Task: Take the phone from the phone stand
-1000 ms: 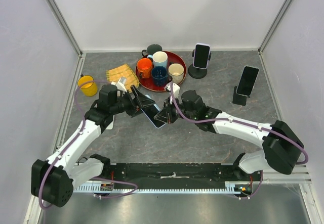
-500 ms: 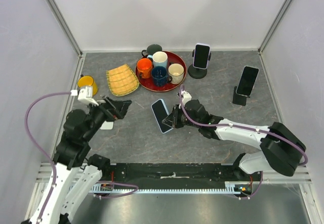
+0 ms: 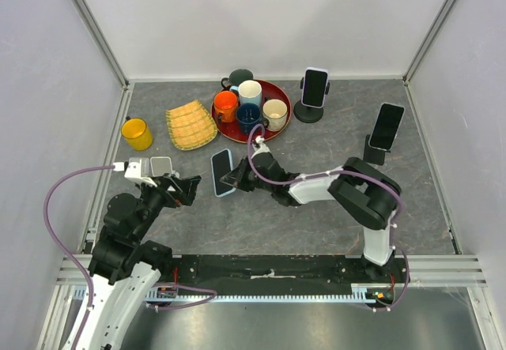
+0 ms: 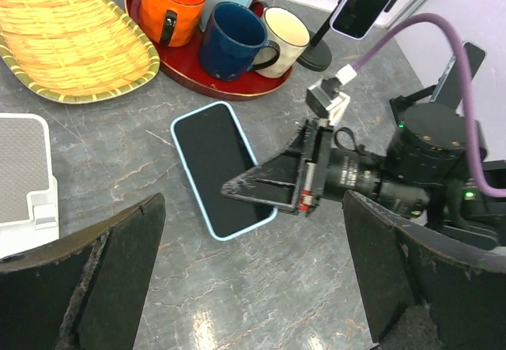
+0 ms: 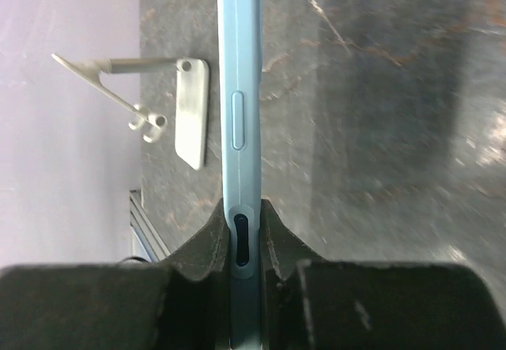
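The phone [image 3: 222, 172], dark-screened in a light blue case, is off its stand and held low over the grey table. My right gripper [image 3: 239, 178] is shut on its right-hand end. The right wrist view shows the phone [image 5: 239, 89] edge-on, pinched between the two fingers [image 5: 242, 212]. The empty white phone stand [image 3: 160, 166] sits to the phone's left; the same stand [image 5: 190, 113] appears in the right wrist view. My left gripper [image 3: 180, 190] stands wide open just below the stand, holding nothing. In the left wrist view the phone [image 4: 213, 164] and the right gripper [image 4: 292, 180] lie ahead of it.
A red tray [image 3: 278, 88] of several mugs sits at the back. A bamboo dish [image 3: 191, 124] and a yellow mug [image 3: 137, 133] are at the left. Two more phones, one [image 3: 315, 88] at the back and one [image 3: 387, 126] at the right, stand on black stands.
My left gripper let go of the phone, opened wide and drew back towards its base. The right gripper carried the phone leftwards, closer to the white stand.
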Robot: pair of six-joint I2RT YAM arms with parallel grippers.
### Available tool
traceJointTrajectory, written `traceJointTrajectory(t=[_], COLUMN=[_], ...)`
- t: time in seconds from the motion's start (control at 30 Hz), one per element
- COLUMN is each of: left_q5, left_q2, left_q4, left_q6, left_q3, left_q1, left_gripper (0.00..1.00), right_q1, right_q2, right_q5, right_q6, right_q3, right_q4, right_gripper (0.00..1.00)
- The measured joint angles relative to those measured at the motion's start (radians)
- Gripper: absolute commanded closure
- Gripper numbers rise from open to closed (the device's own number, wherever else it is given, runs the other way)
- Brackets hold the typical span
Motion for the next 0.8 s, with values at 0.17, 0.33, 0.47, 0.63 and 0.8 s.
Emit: traceJointTrajectory(t=[0.17, 0.33, 0.47, 0.63, 0.8], left_q5=[-0.018, -0.047, -0.053, -0.060, -0.071], left_q2=[-0.007, -0.012, -0.013, -0.018, -0.023], left_q4=[0.000, -0.001, -0.002, -0.008, -0.009], left_q6=[0.010, 0.013, 0.014, 0.015, 0.016], left_q3=[-0.001, -0.001, -0.001, -0.001, -0.001], left_q1=[-0.002, -0.021, -0.039, -0.059, -0.079], left_gripper=[0.00, 0.01, 0.01, 0.01, 0.02], right_q1=[0.017, 0.030, 0.040, 0.045, 0.047], right_q2=[0.140, 0.211, 0.216, 0.216, 0.177], right_q5=[0.034, 0.087, 0.117, 0.131, 0.135], right_q6=[0.085, 0.128, 0.142, 0.154, 0.157], right_q3=[0.093, 0.111, 0.111, 0.106, 0.084], right_q4=[0.085, 0.096, 0.096, 0.092, 0.074], right_gripper=[1.00, 0.91, 0.67, 0.46, 0.20])
